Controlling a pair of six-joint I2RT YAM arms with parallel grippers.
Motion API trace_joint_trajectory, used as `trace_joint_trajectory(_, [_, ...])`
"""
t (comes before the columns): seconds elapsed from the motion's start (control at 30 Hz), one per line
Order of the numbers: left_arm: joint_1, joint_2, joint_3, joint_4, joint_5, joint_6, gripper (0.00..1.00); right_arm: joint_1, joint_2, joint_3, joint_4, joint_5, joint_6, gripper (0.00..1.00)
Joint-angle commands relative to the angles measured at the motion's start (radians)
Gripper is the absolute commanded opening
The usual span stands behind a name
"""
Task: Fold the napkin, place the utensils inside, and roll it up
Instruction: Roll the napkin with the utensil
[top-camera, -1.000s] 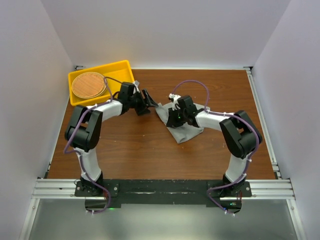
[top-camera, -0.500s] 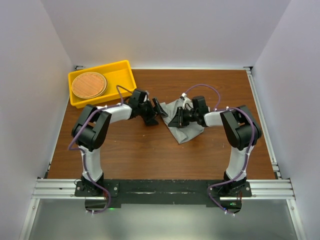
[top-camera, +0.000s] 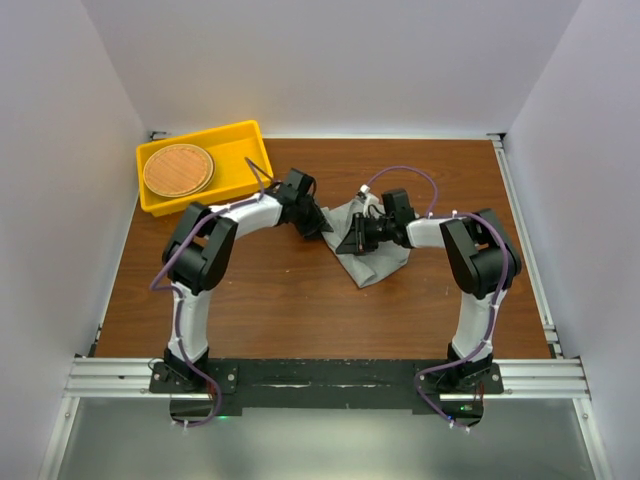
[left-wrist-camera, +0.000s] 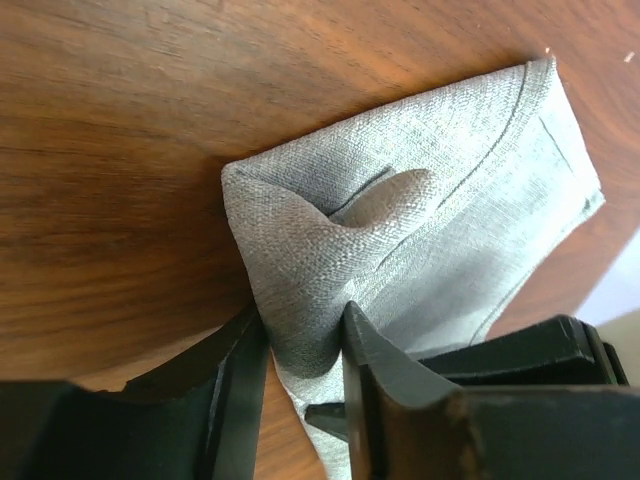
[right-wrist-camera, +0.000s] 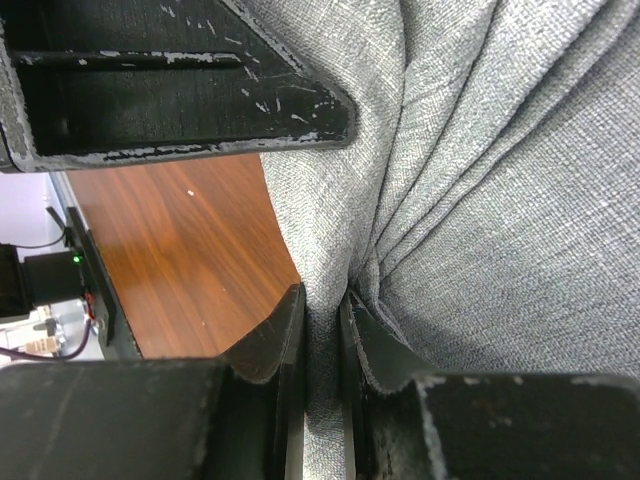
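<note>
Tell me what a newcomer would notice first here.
Mid-table, the left gripper pinches a raised fold of the crumpled grey napkin, and the right gripper clamps a bunched part. A yellow tray holding a brown woven disc sits at the far left corner. No utensils show.

One napkin (top-camera: 378, 266), one tray (top-camera: 238, 158), one disc (top-camera: 177, 170), two pincers (top-camera: 319, 224) (top-camera: 349, 241).

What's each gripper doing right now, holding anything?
Left gripper: jaws closed on a raised fold of the grey napkin.
Right gripper: jaws pinched shut on another napkin fold.
</note>
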Motion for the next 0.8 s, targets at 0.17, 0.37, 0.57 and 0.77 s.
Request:
trace_joint_trajectory(0.17, [-0.021, 0.107, 0.156, -0.21, -0.228, 0.019, 0.1, 0.016, 0.032, 0.018, -0.27, 0.156, -0.154, 0.0])
trace_joint_trajectory(0.37, [-0.044, 0.12, 0.247, -0.366, -0.291, 0.003, 0.0, 0.094, -0.009, 0.112, -0.429, 0.319, -0.193, 0.25])
trace_joint_trajectory(0.57, [-0.069, 0.163, 0.354, -0.555, -0.308, -0.016, 0.0, 0.181, -0.124, 0.175, -0.547, 0.527, -0.202, 0.58])
trace_joint_trajectory(0.77, [-0.084, 0.152, 0.379, -0.57, -0.288, -0.031, 0.0, 0.232, -0.26, 0.155, -0.532, 0.697, -0.235, 0.68])
